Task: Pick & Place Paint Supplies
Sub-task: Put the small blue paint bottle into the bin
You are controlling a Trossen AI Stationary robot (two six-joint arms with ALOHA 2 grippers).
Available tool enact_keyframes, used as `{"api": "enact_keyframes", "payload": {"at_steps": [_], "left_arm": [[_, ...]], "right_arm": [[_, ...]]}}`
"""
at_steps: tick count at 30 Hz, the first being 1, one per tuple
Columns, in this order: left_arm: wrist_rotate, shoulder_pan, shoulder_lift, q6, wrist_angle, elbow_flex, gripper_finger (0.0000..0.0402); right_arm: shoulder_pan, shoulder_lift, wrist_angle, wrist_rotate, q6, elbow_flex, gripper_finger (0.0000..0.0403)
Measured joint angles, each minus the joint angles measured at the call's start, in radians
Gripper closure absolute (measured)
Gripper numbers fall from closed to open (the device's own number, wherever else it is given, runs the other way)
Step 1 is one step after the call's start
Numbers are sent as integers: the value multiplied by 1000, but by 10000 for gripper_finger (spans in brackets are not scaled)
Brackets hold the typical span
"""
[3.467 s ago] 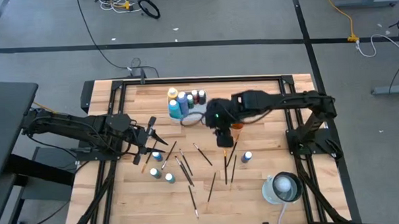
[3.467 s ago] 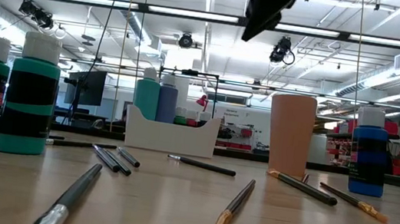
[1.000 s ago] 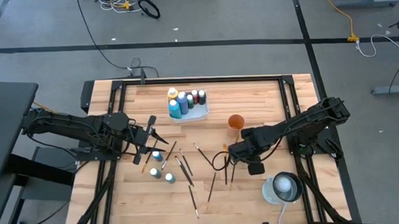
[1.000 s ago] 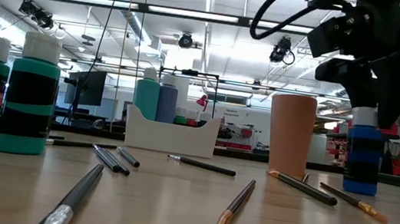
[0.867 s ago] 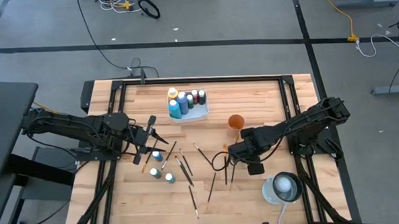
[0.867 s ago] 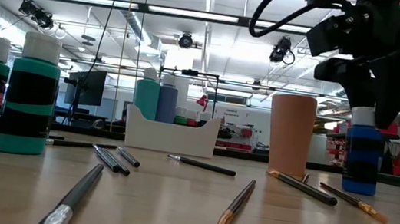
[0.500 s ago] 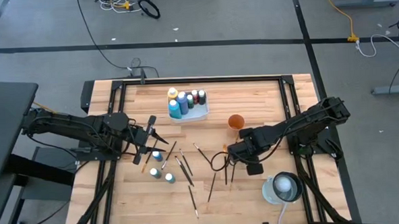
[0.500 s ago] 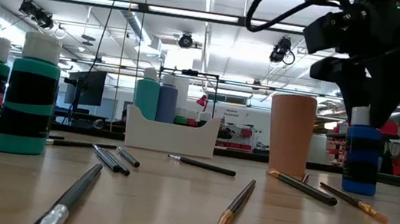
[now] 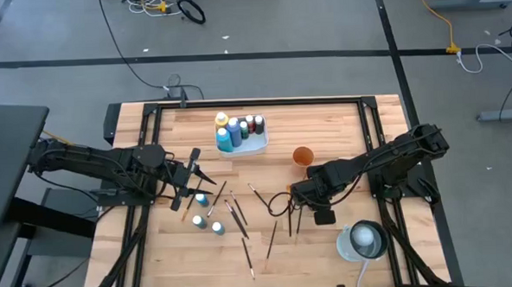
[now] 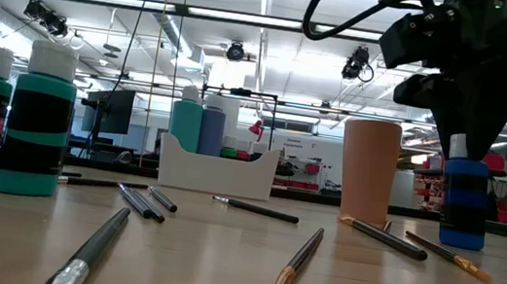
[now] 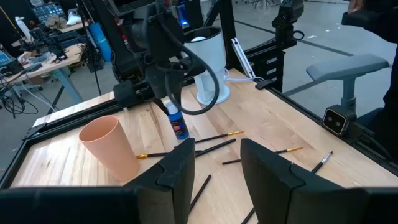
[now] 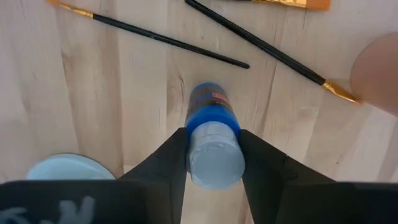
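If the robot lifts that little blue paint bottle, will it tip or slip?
The small blue paint bottle with a white cap looks tall and narrow, so a sideways nudge might tip it. The right hand grips only near the cap, and smooth plastic could slip. It's probably light.

Left gripper (image 11: 216,177): fingers (image 11: 178,171) apart, nothing btwn them. Beyond on tabletop (image 11: 273,124): orange cup (image 11: 109,144) upright, blue bottle (image 11: 178,124) w/ right gripper (image 11: 171,106) over its cap, brushes (image 11: 216,147) scattered nearby, white jug (image 11: 206,65) behind.

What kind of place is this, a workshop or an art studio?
Probably a robotics lab or workshop: two dark robot arms work at a framed wooden table, cables trail over the bare floor, and workbenches stand behind.
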Motion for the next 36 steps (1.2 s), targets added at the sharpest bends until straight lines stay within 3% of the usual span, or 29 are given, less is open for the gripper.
{"api": "enact_keyframes", "payload": {"at_steps": [9,14,20,25,31,36], "left_arm": [[0,0,0,0,0,0,262],[0,0,0,0,0,0,262],[0,0,0,0,0,0,262],[0,0,0,0,0,0,262],[0,0,0,0,0,0,262],[0,0,0,0,0,0,262]], "right_arm": [[-37,0,106,-8,-24,0,278],[-57,0,224,-86,-60,0,285],[-110,0,318,-82,-209,20,284],[-162,0,334,-51,-395,132,284],[-244,0,402,-184,-710,238,284],[-336,0,462,-89,-835,265,284]]}}
